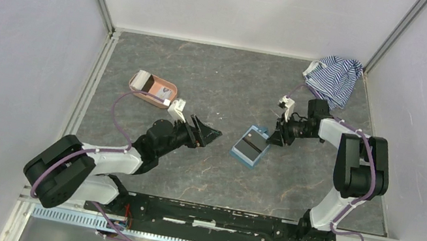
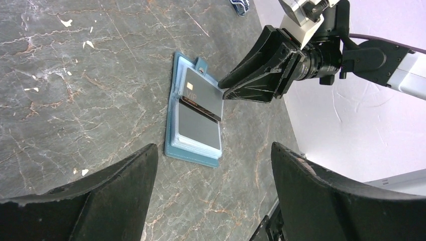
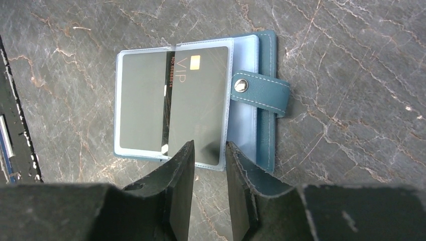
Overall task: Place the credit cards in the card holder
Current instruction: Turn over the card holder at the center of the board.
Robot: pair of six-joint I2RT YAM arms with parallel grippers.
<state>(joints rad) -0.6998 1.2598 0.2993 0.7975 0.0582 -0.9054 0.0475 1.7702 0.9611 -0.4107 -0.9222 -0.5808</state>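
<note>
Steadiness matters: right gripper [image 3: 208, 145], jaws narrowly parted and pinching nothing, sits at the near edge of the dark card [image 3: 198, 95] inside the open card holder's clear sleeve just ahead; push slow and flat, while left gripper [image 2: 213, 146], spread wide, could pin it

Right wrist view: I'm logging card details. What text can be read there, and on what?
"VIP": on the dark card inside the open card holder's clear sleeve.
"NO." then digits: along that card's edge, too small to read surely.
Nothing else legible.
</note>
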